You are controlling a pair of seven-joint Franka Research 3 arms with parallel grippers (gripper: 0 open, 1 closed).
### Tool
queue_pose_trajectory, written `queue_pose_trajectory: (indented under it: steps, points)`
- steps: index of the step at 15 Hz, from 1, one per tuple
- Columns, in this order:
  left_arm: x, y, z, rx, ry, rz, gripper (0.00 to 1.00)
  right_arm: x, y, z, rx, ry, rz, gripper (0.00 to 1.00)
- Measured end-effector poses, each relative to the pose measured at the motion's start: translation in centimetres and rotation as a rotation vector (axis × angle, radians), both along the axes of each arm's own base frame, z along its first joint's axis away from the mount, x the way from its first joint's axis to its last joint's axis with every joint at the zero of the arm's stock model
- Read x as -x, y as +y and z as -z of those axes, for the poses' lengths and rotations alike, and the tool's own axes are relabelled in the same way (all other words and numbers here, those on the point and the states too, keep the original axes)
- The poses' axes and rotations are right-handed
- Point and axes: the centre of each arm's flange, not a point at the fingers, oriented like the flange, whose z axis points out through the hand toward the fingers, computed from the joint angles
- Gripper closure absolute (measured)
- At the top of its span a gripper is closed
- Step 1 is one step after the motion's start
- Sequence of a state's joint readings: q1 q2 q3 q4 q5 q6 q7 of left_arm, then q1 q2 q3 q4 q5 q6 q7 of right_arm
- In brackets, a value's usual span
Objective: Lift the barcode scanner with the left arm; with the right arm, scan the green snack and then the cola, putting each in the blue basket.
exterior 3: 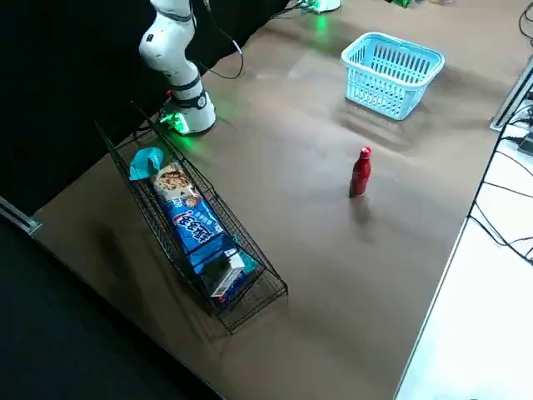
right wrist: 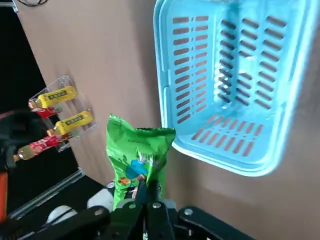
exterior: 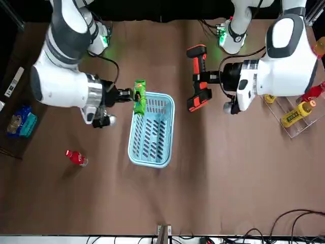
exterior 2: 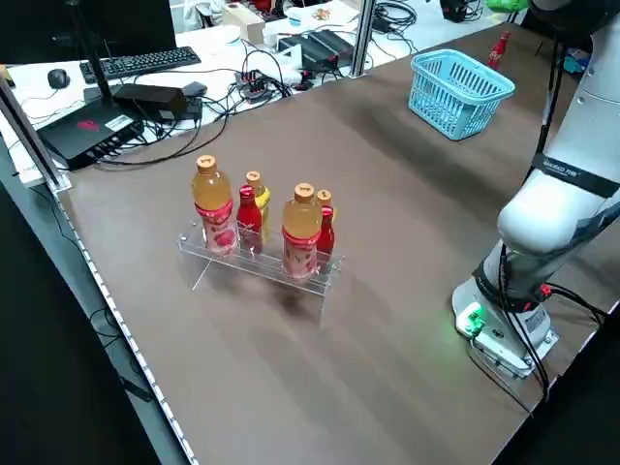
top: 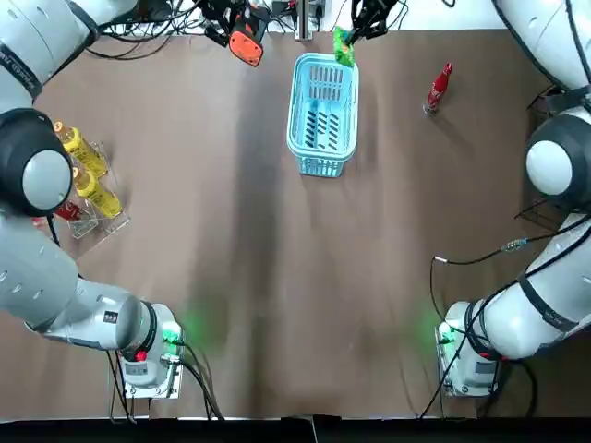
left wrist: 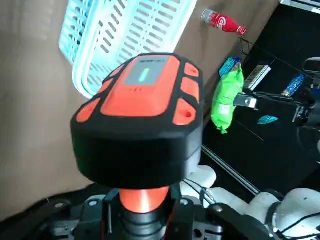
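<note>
in the front view, right of the middle in the upper half, the left fingers (exterior: 204,77) are closed round the handle of the orange and black plastic barcode scanner (exterior: 198,96) and hold it above the brown worktop (exterior: 228,178). its orange head points toward the lower edge of the frame, just beside the light blue slotted plastic basket (exterior: 148,161). left of the middle, the right fingers (right wrist: 152,200) are pinched shut on the left edge of the green snack bag (exterior: 139,96), which hangs over the upper left corner of the basket's rim. the small red cola bottle (exterior: 75,157) stands upright on the worktop in the lower left, well apart from the basket.
</note>
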State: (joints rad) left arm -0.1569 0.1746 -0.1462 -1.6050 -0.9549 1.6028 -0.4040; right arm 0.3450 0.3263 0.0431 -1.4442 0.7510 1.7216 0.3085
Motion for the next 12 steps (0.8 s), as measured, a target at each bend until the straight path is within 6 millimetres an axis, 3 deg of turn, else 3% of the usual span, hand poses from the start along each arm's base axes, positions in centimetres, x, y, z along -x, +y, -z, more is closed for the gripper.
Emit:
queue_pose_trajectory:
  steps: [5,8,12]
  points:
    - [0.4,-2.2,0.7,0.027,0.118,-0.031,0.65,-0.4,5.1,4.1,-0.021,0.028,0.081,0.99]
    - [0.5,-2.8,1.2,0.022,0.16,-0.042,0.65,0.0,6.2,4.3,-0.018,0.034,0.085,0.99]
    - [1.4,-5.9,2.0,0.011,0.169,-0.021,0.65,0.6,7.2,4.2,-0.019,0.032,0.069,0.99]
